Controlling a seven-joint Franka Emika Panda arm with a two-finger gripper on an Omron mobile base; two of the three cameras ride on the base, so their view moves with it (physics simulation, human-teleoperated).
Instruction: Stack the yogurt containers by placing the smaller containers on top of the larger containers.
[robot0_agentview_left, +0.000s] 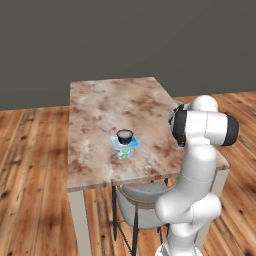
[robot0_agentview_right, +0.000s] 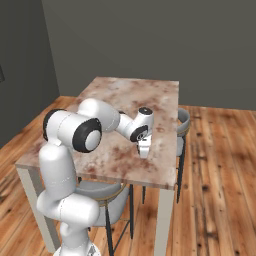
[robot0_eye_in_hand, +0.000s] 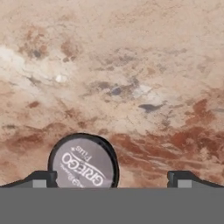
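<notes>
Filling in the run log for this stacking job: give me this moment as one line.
stack: dark cup on blue-lidded tub | loose cup on table, below hand | gripper open, holding nothing

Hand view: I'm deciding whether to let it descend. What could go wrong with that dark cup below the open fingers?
The dark cup sits off-centre under the open gripper, near one fingertip; a straight descent might strike its lid. The tub already carries another cup, so a second may find little room and topple.
</notes>
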